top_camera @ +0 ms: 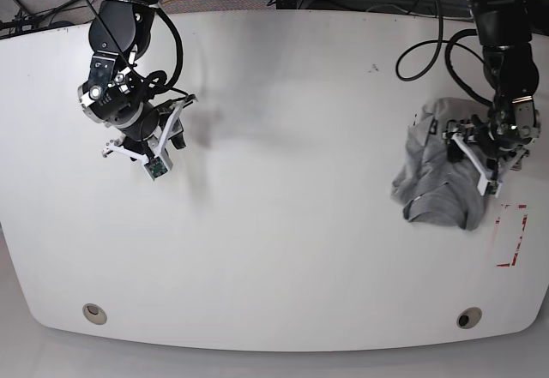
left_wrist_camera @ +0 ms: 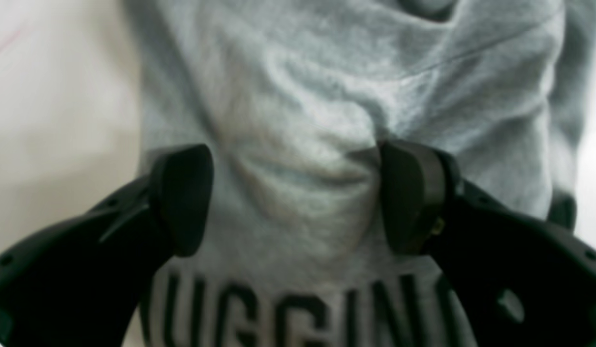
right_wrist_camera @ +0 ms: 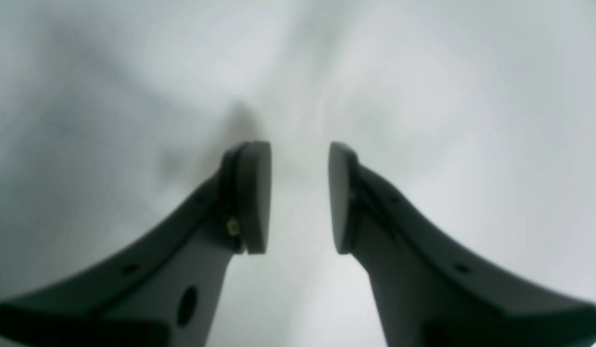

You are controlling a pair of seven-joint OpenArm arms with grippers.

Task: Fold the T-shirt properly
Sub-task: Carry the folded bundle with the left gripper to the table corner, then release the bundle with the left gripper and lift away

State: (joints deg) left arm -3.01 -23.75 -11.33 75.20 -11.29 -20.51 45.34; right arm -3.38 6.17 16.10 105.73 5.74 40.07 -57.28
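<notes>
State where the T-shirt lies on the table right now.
In the base view the T-shirt lies bunched near the table's right edge, held in the left gripper, beside red tape marks.

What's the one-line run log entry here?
T-shirt: crumpled, unfolded | left hand: holding shirt | right hand: apart, empty, over bare table

Heather-grey T-shirt (left_wrist_camera: 326, 120), black lettering, white table (top_camera: 283, 181)

The T-shirt (top_camera: 433, 177) was heather grey and lay bunched in a rumpled heap near the bench's (top_camera: 283, 181) right edge in the base view, just beside a red-marked rectangle. It was creased and unfolded. Black block lettering showed on the cloth (left_wrist_camera: 326, 96) in the left wrist view, partly cut off.
</notes>
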